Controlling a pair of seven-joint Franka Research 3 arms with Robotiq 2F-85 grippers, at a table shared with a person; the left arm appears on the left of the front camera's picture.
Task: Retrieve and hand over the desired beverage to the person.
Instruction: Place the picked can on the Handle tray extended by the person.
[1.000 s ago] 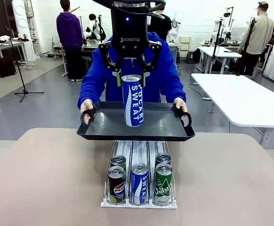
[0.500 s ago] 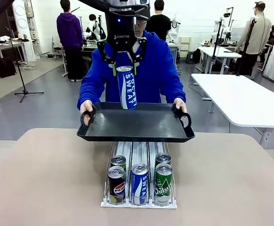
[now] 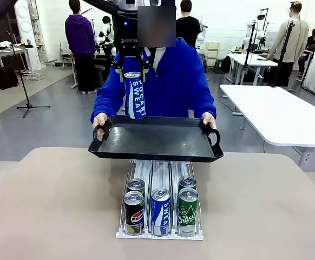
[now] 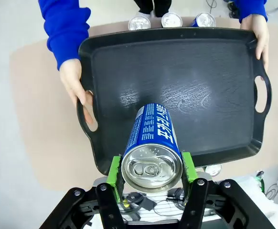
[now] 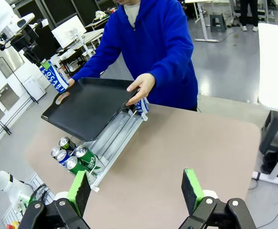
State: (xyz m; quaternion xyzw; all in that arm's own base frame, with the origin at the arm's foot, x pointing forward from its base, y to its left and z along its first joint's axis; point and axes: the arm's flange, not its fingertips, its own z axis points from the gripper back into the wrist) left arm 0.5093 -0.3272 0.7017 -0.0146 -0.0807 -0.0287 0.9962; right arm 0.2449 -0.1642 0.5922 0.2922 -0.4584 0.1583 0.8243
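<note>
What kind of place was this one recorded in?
Probably a robotics lab or workshop hall: long white work tables on a bare grey floor, a black tripod stand, and a computer monitor on a desk.

The left gripper (image 3: pixel 134 73) has kept the blue can (image 3: pixel 135 97) at the same height and swung it left, off the middle of the tray (image 3: pixel 163 146) and farther toward the person (image 3: pixel 171 81).
</note>
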